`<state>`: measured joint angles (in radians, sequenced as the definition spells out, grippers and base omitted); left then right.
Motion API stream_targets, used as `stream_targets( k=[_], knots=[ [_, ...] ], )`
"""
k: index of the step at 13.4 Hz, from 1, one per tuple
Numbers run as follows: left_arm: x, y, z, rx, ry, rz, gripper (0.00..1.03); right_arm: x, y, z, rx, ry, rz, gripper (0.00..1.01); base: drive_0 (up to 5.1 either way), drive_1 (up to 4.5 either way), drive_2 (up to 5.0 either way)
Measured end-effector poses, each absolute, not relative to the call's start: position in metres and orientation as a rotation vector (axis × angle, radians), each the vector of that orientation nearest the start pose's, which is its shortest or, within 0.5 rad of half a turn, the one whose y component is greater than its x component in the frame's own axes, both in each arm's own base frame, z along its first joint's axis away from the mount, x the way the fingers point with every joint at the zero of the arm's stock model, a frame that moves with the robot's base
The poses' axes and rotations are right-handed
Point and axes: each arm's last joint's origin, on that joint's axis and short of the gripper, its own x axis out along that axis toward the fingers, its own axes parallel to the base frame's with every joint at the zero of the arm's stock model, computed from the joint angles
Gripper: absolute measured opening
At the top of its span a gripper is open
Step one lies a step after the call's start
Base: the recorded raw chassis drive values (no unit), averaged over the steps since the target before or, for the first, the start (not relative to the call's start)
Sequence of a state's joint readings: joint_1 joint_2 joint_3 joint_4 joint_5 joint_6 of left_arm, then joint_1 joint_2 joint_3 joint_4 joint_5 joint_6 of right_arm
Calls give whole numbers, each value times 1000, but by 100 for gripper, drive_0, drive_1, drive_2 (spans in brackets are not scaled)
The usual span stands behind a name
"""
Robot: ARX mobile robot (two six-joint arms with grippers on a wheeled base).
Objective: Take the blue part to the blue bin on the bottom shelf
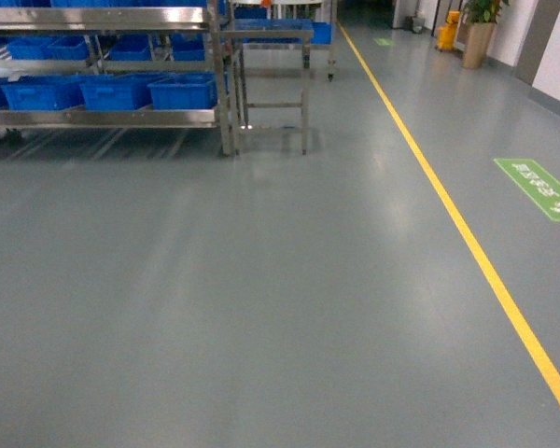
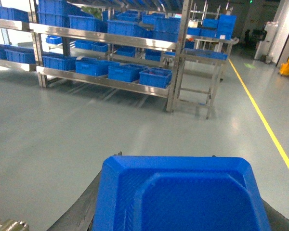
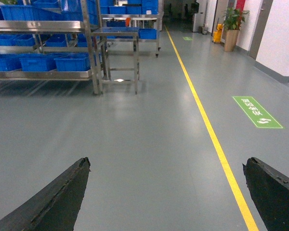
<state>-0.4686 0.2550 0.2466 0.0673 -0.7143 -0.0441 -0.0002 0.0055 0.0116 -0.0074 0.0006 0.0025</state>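
Blue part point(image 2: 183, 197): one, near edge of left wrist view, filling the bottom, recessed face up.
Left gripper point(image 2: 180, 211): closed on the blue part, one dark finger point(image 2: 79, 211) showing at each side of it.
Right gripper point(image 3: 167, 163): wide apart, two dark fingers point(image 3: 58, 202), only bare floor between.
Blue bins point(image 2: 155, 77): four in a row, far left, side by side.
Bottom shelf point(image 2: 106, 81): one steel tier under those four bins, far left, well apart from the blue part.
Upper tiers: more blue bins, too crowded to count.
Steel stand point(image 1: 273, 84): one, just right of the rack, four legs.
Yellow line point(image 1: 467, 233): one, running near to far on the right.
Green floor sign point(image 1: 539, 189): one, right of the line.
Potted plant point(image 1: 479, 33): one, far right.
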Motion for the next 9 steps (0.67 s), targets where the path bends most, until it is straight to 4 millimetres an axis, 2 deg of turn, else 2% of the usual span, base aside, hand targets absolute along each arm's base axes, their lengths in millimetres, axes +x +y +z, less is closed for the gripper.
stream_targets(
  k=[9],
  knots=[
    [98,-28,233,-73,-49,245,43,97,0,166,2,0,0,98,7,430,-416]
  ],
)
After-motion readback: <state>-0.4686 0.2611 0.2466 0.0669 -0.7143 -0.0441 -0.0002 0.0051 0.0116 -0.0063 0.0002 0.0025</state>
